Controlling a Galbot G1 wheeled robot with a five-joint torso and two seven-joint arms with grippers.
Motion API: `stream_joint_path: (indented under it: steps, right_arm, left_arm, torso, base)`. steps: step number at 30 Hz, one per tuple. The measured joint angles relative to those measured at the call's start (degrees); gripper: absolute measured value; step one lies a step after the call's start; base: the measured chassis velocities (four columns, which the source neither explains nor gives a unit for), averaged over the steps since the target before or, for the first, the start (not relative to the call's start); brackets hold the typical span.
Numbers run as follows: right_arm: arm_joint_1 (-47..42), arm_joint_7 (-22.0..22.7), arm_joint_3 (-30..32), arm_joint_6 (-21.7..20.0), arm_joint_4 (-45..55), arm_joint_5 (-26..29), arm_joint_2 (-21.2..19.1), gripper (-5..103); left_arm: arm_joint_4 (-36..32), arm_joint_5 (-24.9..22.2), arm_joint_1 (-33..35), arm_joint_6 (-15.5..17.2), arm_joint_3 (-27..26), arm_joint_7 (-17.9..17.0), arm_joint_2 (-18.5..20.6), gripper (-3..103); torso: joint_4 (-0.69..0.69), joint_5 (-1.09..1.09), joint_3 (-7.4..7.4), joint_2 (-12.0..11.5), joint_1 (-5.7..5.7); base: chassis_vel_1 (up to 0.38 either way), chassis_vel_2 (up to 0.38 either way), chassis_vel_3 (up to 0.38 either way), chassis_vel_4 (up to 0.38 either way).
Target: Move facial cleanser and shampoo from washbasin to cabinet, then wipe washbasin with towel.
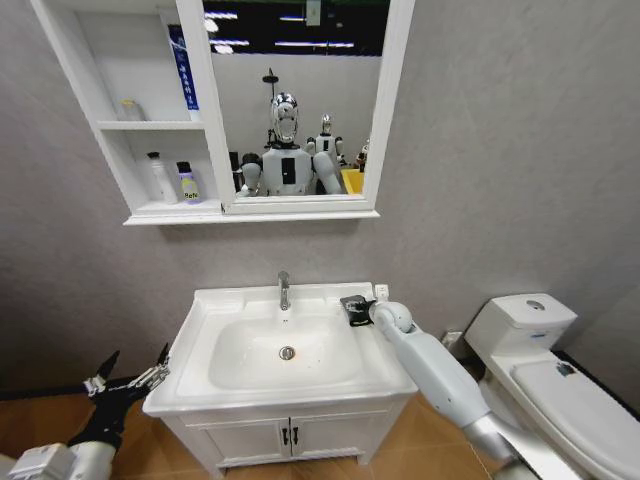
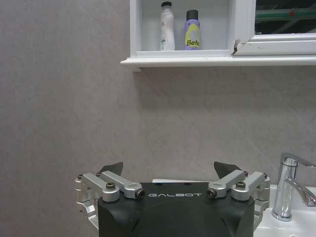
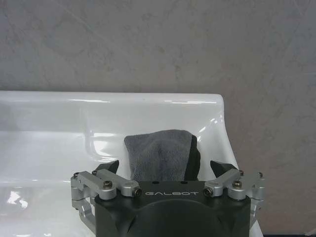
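The white washbasin (image 1: 225, 300) stands in front of me. The dark grey towel (image 3: 160, 154) lies folded on its back right corner. My right gripper (image 1: 356, 310) is over that corner, and in the right wrist view the right gripper (image 3: 166, 167) is open with a finger on each side of the towel. On the cabinet's (image 1: 150, 212) lowest shelf stand a white bottle (image 1: 160, 177) and a purple bottle (image 1: 187, 183), the facial cleanser and shampoo; which is which I cannot tell. My left gripper (image 1: 130, 378) hangs open and empty beside the basin's left front corner.
The chrome tap (image 1: 284, 290) rises at the basin's back edge, with the drain (image 1: 287, 352) in the bowl. A white toilet (image 1: 540, 350) stands close on the right. Below is the two-door vanity (image 1: 290, 435). A blue tube (image 1: 183, 70) leans on the upper shelf.
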Motion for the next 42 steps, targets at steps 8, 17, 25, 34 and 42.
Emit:
stream_joint_path:
  steps: [8, 17, 25, 34, 42]
  right_arm:
    - [-0.5, 0.8, -0.3, 0.0, -0.7, -0.7, -0.5, 100]
    - [-0.4, -1.0, 0.0, 0.1, -1.7, -0.5, -0.8, 88]
    - [-0.8, -0.7, 0.3, 0.2, -1.9, -0.3, 0.0, 61]
    - [-1.7, -0.2, 1.0, 0.2, -1.7, -0.2, 0.1, 34]
    - [-3.2, 0.6, 1.9, 0.3, 0.4, 0.2, -0.4, 4]
  left_arm:
    - [0.0, 0.0, 0.0, 0.0, 0.0, 0.0, 0.0, 100]
    - [0.0, 0.0, 0.0, 0.0, 0.0, 0.0, 0.0, 100]
    - [0.0, 0.0, 0.0, 0.0, 0.0, 0.0, 0.0, 100]
    - [0.0, 0.0, 0.0, 0.0, 0.0, 0.0, 0.0, 100]
    - [0.0, 0.0, 0.0, 0.0, 0.0, 0.0, 0.0, 100]
  torso:
    - [0.0, 0.0, 0.0, 0.0, 0.0]
    - [0.0, 0.0, 0.0, 0.0, -0.01]
    - [0.0, 0.0, 0.0, 0.0, -0.01]
    - [0.0, 0.0, 0.0, 0.0, -0.01]
    - [-0.01, 0.0, 0.0, 0.0, -0.01]
  base:
    - [0.0, 0.0, 0.0, 0.0]
    - [0.0, 0.0, 0.0, 0.0]
    - [0.0, 0.0, 0.0, 0.0]
    - [0.0, 0.0, 0.0, 0.0]
    - [0.0, 0.0, 0.0, 0.0]
